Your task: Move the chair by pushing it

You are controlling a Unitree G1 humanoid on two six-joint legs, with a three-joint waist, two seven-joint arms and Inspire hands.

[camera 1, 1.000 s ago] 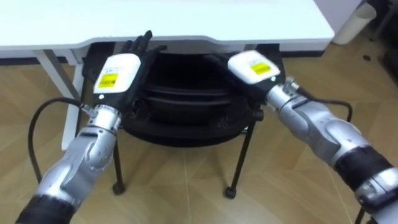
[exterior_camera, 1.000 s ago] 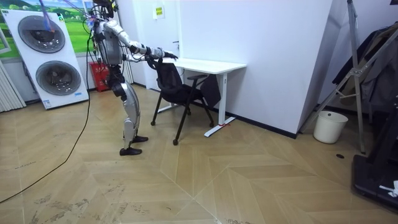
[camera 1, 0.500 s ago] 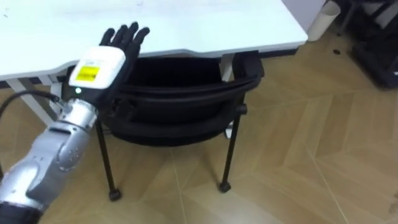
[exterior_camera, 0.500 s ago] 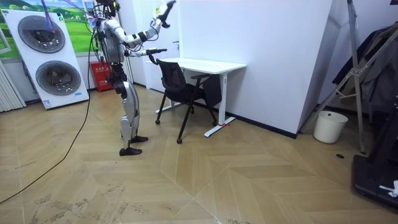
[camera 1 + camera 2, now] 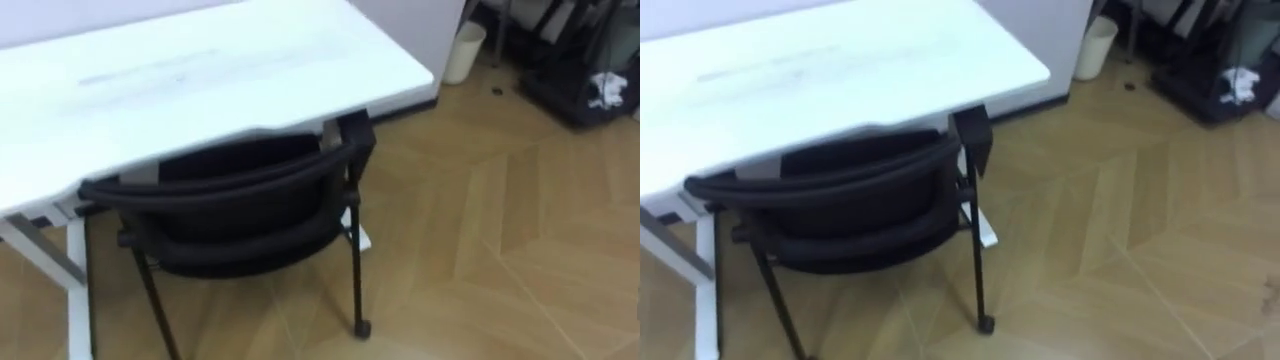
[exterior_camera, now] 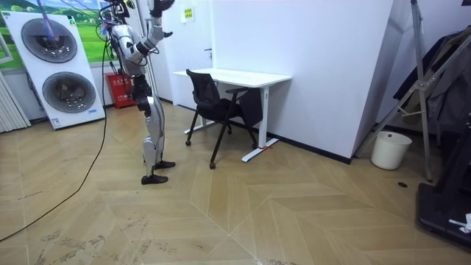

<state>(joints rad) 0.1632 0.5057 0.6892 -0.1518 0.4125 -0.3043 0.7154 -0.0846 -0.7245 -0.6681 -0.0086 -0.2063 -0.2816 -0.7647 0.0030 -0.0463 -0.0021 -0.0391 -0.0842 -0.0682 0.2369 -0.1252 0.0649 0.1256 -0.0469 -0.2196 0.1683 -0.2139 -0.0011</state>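
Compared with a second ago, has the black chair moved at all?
Yes. The chair has slid slightly toward the room view's right, closer in to the white desk, which has stayed put.

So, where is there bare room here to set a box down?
The white desk top is bare all over, beyond the black chair. The wooden floor right of the chair is free too. The far right corner is crowded: white bin, dark things.
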